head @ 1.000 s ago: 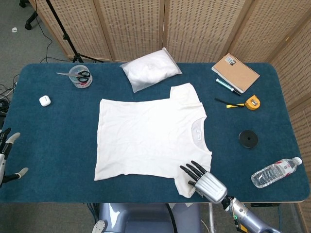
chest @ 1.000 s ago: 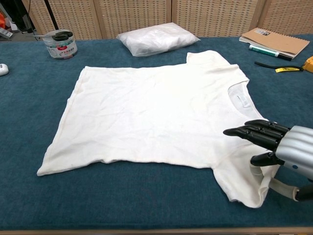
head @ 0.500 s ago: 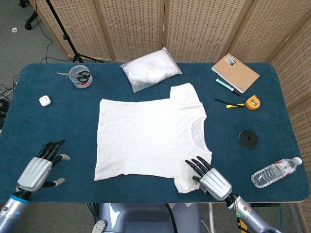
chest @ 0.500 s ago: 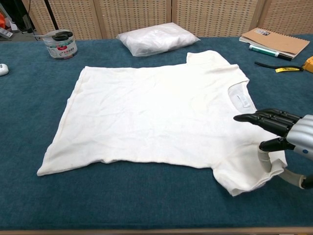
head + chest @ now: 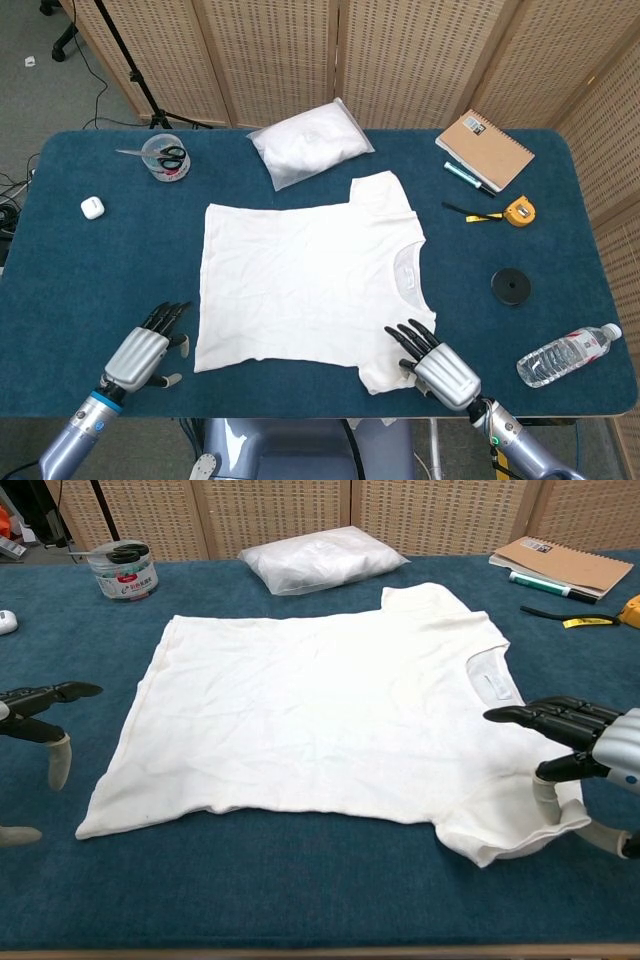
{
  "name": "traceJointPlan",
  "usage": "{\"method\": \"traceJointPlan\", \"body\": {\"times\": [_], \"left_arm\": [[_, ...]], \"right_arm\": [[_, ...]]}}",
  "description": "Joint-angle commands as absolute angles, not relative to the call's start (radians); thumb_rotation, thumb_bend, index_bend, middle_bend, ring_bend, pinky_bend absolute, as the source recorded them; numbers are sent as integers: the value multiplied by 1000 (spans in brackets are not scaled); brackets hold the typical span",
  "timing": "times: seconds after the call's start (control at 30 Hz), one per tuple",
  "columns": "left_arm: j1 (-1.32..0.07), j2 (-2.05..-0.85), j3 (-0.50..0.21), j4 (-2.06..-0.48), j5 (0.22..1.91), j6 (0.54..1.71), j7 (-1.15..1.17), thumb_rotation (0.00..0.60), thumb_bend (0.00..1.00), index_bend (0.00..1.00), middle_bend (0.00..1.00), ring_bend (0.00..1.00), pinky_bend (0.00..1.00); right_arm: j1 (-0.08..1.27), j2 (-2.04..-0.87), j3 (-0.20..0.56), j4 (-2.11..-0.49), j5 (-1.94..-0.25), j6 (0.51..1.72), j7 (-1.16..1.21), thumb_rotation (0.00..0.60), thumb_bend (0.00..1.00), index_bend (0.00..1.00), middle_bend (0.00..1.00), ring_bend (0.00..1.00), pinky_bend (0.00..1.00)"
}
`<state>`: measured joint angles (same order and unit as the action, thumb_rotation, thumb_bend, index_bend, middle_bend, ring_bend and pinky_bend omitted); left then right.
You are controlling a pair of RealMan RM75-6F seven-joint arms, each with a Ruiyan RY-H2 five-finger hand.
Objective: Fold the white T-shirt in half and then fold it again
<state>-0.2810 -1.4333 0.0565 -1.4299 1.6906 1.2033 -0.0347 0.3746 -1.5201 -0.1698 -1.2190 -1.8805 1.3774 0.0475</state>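
2 hands, left hand spread and empty, right hand holding T-shirt sleeve, over blue table before wicker screens.

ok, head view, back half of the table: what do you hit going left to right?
Earbud case → scissors tub → bagged white item → notebook → tape measure.

Bare blue table beside the T-shirt; tub, earbud case well apart.
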Motion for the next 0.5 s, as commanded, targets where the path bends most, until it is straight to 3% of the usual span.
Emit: {"method": "traceJointPlan", "body": {"times": [0.03, 0.5], "left_arm": [[-291, -1446, 56, -1419, 1677, 1193, -30, 600, 100, 588, 0, 0, 0], [-363, -1485, 76, -1372, 1667, 1117, -134, 600, 121, 588, 0, 0, 0]], "right_arm": [[375, -1520, -170, -1218, -1879, 1377, 49, 600, 595, 663, 22, 0, 0], [377, -1519, -173, -1218, -1875, 1372, 61, 600, 604, 663, 22, 0, 0]]}}
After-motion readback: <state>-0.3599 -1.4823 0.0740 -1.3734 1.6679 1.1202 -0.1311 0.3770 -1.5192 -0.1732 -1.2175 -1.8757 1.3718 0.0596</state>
